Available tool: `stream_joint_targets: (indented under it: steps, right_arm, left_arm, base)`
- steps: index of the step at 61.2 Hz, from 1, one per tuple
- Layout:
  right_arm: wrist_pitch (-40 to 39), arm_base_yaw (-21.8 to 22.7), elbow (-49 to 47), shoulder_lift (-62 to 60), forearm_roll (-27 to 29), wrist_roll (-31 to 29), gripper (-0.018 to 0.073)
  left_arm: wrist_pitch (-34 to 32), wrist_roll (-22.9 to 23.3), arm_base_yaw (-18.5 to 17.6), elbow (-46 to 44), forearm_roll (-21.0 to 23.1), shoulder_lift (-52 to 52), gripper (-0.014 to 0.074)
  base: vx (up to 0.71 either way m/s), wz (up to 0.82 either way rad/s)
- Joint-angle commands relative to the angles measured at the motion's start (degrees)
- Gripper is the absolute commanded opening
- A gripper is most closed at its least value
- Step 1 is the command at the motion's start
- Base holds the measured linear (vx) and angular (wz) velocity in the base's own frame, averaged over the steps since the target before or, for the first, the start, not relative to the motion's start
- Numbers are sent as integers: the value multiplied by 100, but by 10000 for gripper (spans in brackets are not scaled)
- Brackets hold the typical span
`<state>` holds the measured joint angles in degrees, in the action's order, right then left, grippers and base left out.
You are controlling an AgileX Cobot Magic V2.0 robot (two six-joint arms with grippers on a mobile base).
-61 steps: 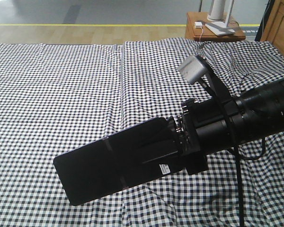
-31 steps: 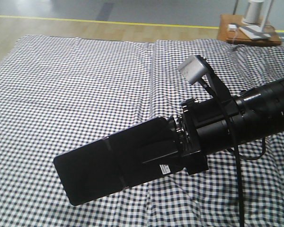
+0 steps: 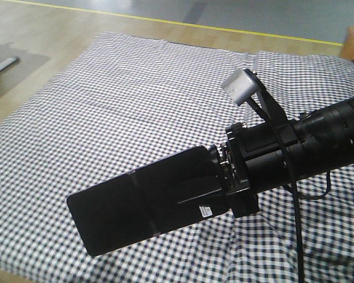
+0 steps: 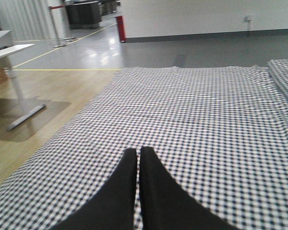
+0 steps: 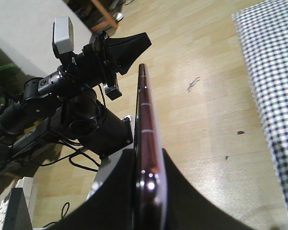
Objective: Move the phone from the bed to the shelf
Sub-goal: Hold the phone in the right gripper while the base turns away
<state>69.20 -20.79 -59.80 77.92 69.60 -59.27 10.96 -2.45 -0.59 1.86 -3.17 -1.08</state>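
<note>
1. Pickup: done. Phone (image 3: 130, 209) is clear of the bed (image 3: 118, 94), held in the air above its near edge with the dark face up and the white sticker at the gripped end.
2. Right hand (image 5: 148, 165): clamped on one end of the phone. The wrist view shows a finger pressed on each face, with the slab edge-on between them.
3. Left hand (image 4: 138, 158): fingers closed together with nothing between them. It hovers short of the bed's near edge.
4. Shelf: not in any view. Floor shows beyond the bed's far edge.
5. Remaining (judgement): carry to the shelf, set the phone flat on a board, release. I estimate the task is less than half done, as the placing end is not yet in sight.
</note>
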Motion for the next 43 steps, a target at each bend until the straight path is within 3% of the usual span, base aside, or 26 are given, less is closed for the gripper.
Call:
stream_joint_targets:
  steps: [1,43]
  right_arm:
    - [473,-5,-148,-183,501,-21,-1]
    - [473,-5,-148,-183,501,-21,-1]
  left_arm:
    - [-414,22,-12,-146,25,-29,1]
    - [-414,22,-12,-146,25,-29,1]
  base:
    - [-12,48]
    - [-15,57]
